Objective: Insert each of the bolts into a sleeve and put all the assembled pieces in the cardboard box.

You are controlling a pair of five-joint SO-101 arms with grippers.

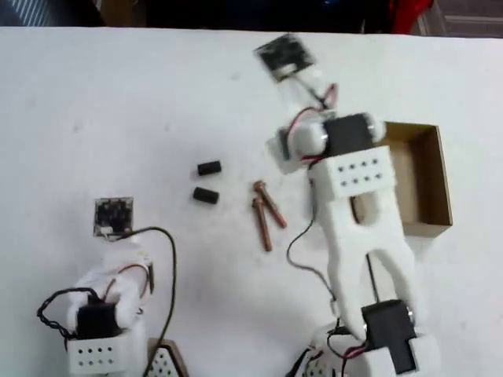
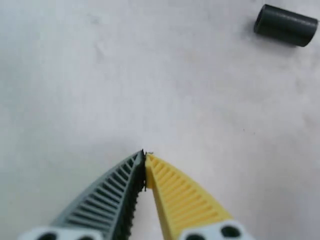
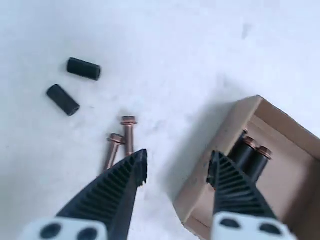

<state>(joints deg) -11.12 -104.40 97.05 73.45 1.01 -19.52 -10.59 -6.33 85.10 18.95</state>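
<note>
Two black sleeves (image 1: 209, 168) (image 1: 205, 195) lie left of centre on the white table. Two copper bolts (image 1: 271, 206) (image 1: 262, 224) lie side by side to their right. The cardboard box (image 1: 438, 177) stands at the right, partly covered by the right arm (image 1: 361, 228). My right gripper (image 3: 178, 162) is open and empty, hovering between the bolts (image 3: 128, 131) (image 3: 113, 149) and the box (image 3: 225, 131). Three assembled pieces (image 3: 252, 152) lie inside the box. Both sleeves (image 3: 84, 68) (image 3: 63, 99) lie beyond the bolts. My left gripper (image 2: 145, 156) is shut on nothing above bare table, one sleeve (image 2: 285, 25) far ahead.
The left arm (image 1: 94, 322) sits at the near left edge with black cables looping beside it. Open white table stretches across the back and the left. The right arm's base (image 1: 385, 345) stands at the near right.
</note>
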